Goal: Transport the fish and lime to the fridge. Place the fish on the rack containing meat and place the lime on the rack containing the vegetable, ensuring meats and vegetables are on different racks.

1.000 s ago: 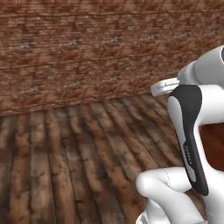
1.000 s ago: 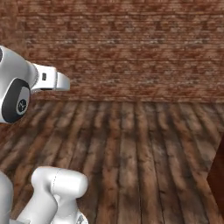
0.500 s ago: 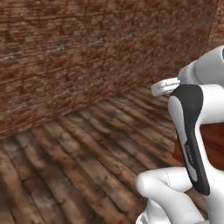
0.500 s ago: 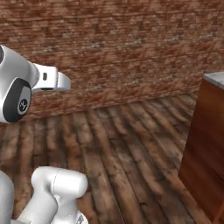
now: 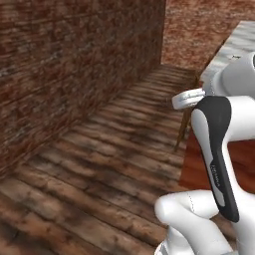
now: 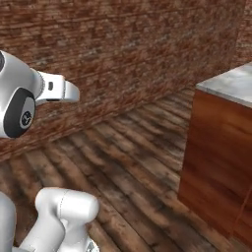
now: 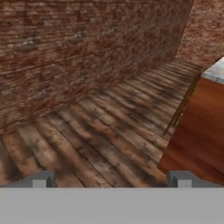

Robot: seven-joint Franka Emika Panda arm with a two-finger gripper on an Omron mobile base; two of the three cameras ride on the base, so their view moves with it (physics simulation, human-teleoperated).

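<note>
In the hand view my gripper (image 7: 111,180) is open, its two small dark fingertips (image 7: 41,178) far apart with nothing between them. It points down at a bare wooden plank floor (image 7: 100,127) in front of a brick wall (image 7: 78,48). A bit of the fish shows on the counter top in the left base view; the lime and the fridge with its racks are out of view. My white arm rises at the lower right of the left base view (image 5: 214,164) and at the left of the right base view (image 6: 24,108).
A counter with reddish wood sides and a pale stone top (image 6: 221,157) stands to the right, also seen in the hand view (image 7: 199,131). A thin brown leg (image 5: 183,130) stands by its corner. The brick wall (image 5: 69,74) runs along the left, with open floor (image 6: 128,162) between.
The whole picture has swung as the base turns: the wall has slid to the left and the counter has come in from the right. The gripper stays open.
</note>
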